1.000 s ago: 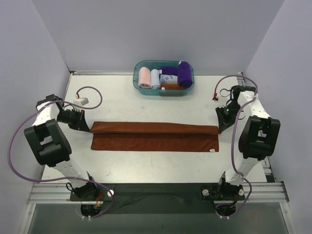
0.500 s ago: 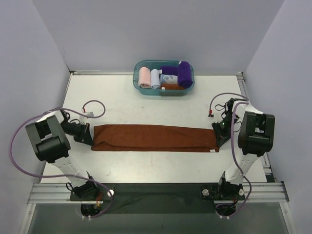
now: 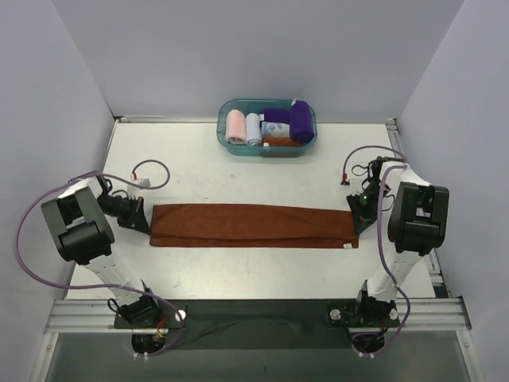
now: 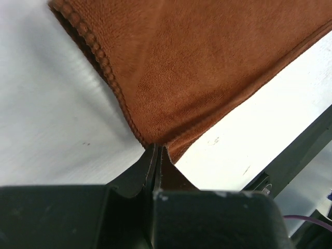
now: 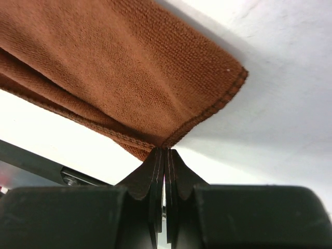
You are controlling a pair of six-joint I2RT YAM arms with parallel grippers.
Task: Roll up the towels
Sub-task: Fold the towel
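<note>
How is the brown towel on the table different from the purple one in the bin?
The brown towel lies flat on the table, folded into a long strip; the purple towel is rolled up in the teal bin. The left gripper and right gripper pinch the brown towel's ends; no gripper holds the purple towel. Both are plain, single-coloured cloths.

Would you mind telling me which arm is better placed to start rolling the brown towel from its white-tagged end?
The right, I'd say. The right claw is shut on a corner of the rust-brown towel at the end bearing the white tag; the left claw pinches the opposite end.
</note>
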